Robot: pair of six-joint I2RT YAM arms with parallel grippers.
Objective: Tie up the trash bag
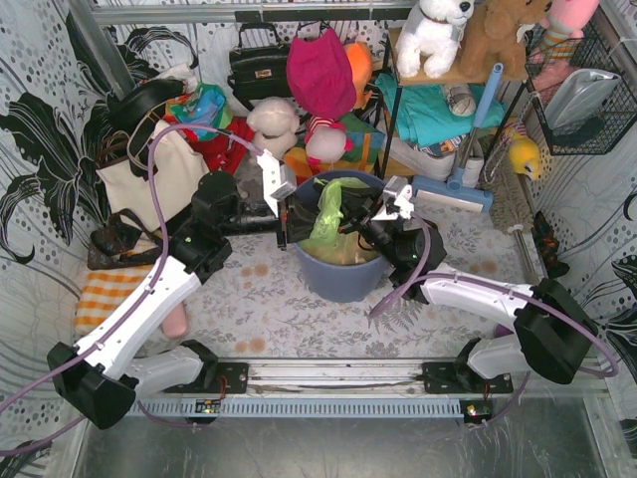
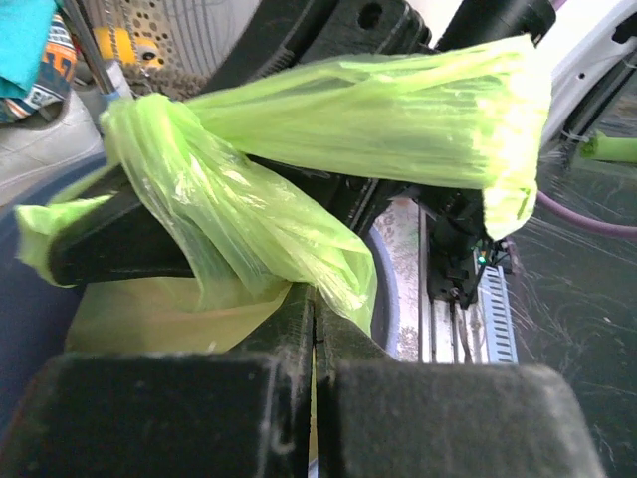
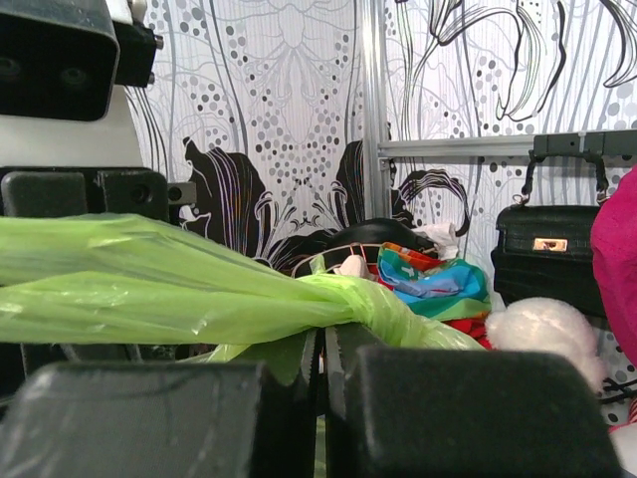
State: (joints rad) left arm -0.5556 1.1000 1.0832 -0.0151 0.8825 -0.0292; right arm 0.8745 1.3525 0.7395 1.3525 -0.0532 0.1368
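The lime-green trash bag (image 1: 331, 214) sits in the blue-grey round bin (image 1: 338, 271) at the table's middle, its top gathered into twisted strands above the rim. My left gripper (image 1: 287, 221) comes from the left and is shut on a strand of the bag (image 2: 249, 219). My right gripper (image 1: 370, 214) comes from the right and is shut on another strand (image 3: 199, 294). The bag's top is looped round my right gripper's fingers. The scraps inside the bag show faintly through it.
A white tote bag (image 1: 149, 169) with black straps stands at the back left. Plush toys (image 1: 289, 124), a black handbag (image 1: 261, 70) and a shelf (image 1: 448, 110) crowd the back. A wire basket (image 1: 582, 95) hangs at the right. An orange striped cloth (image 1: 109, 294) lies at the left.
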